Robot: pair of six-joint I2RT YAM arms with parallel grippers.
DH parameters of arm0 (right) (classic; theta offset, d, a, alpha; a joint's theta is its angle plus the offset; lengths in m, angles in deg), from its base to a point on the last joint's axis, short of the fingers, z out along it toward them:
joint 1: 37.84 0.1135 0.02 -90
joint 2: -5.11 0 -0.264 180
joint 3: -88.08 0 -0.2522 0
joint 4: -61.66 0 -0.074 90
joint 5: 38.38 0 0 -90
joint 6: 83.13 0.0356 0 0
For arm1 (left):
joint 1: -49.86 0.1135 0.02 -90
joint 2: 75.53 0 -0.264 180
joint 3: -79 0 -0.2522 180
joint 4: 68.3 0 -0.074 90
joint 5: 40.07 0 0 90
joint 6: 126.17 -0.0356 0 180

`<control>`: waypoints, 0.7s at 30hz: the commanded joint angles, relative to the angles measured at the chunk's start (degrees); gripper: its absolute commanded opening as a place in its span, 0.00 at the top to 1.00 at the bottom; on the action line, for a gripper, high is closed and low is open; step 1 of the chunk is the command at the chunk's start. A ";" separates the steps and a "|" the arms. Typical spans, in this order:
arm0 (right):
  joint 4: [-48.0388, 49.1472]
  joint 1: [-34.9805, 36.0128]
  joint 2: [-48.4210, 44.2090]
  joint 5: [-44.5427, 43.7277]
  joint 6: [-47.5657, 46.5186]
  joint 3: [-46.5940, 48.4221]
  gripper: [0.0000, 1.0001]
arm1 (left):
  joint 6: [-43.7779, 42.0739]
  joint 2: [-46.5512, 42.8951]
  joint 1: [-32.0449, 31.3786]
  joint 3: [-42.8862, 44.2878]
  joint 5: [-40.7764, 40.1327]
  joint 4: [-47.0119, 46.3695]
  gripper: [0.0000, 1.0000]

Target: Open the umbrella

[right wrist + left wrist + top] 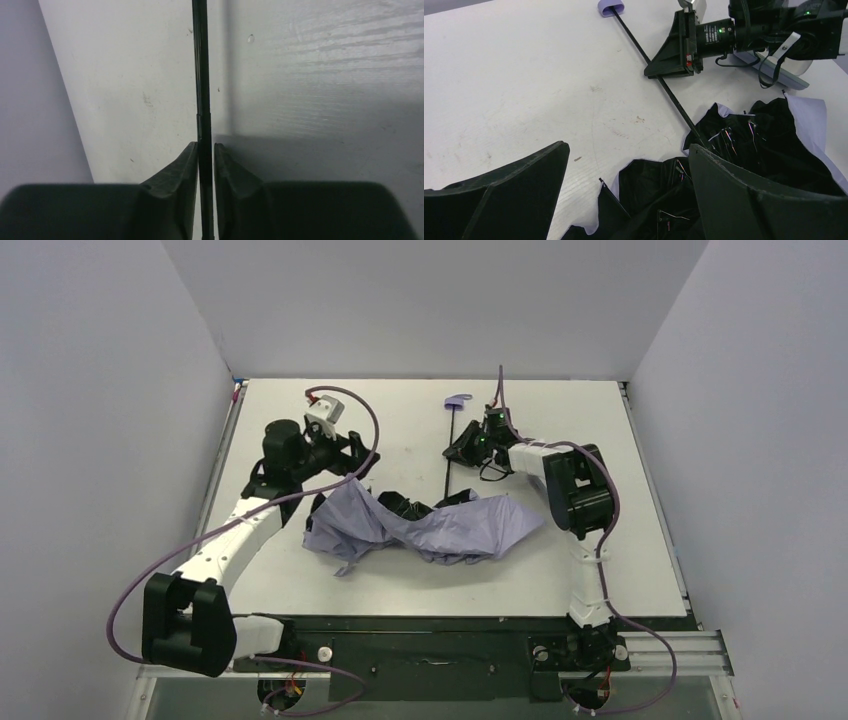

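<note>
Top external view: the umbrella [430, 525] lies unopened in the middle of the table [620, 570], its canopy [470, 530] slumped flat in a crumpled, wrinkled heap. The upper side is pale lilac, and the black underside shows where folds turn over along the rear edge. From the middle of that rear edge the thin black shaft [446, 470] runs straight back across the table, fully drawn out, to the small lilac handle [458, 400], which rests on the table well behind the canopy.

Left wrist view: the folds [774, 150] gape to show black lining. Thin metal ribs [730, 139] glint inside, and lilac edges [809, 117] peek out around the black.

Right gripper [465, 448] sits on the shaft, behind the canopy and about midway to the handle. Its own camera shows the two fingers [177, 170] clenched narrowly on the shaft from either side, with the rod [202, 75] running up between them.

Left gripper [352, 452] hangs over the canopy's left rear corner. Its jaws are spread wide with nothing between them, and its fingers [524, 195] frame the black folds and the bare table behind the canopy
</note>
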 commanded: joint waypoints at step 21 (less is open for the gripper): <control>29.78 9.95 -32.74 -0.41 -31.94 -11.14 1.00 | 8.25 -5.66 7.65 7.71 11.43 1.20 0.02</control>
